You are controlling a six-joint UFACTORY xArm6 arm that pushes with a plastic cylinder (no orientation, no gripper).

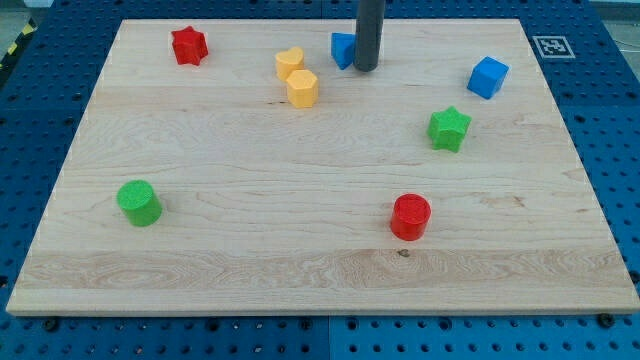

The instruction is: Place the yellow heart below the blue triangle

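The yellow heart (289, 63) lies near the view's top, left of centre. A yellow hexagon (302, 88) touches it just below and to the right. The blue triangle (343, 49) sits to the heart's right, partly hidden behind my dark rod. My tip (366, 69) rests on the board at the triangle's right side, touching or nearly touching it. The tip is about 75 pixels right of the yellow heart.
A red star (188, 45) is at the top left. A blue cube (487, 77) is at the top right, a green star (449, 128) below it. A green cylinder (139, 203) is at the lower left, a red cylinder (410, 217) at the lower right. The wooden board (320, 290) sits on a blue perforated table.
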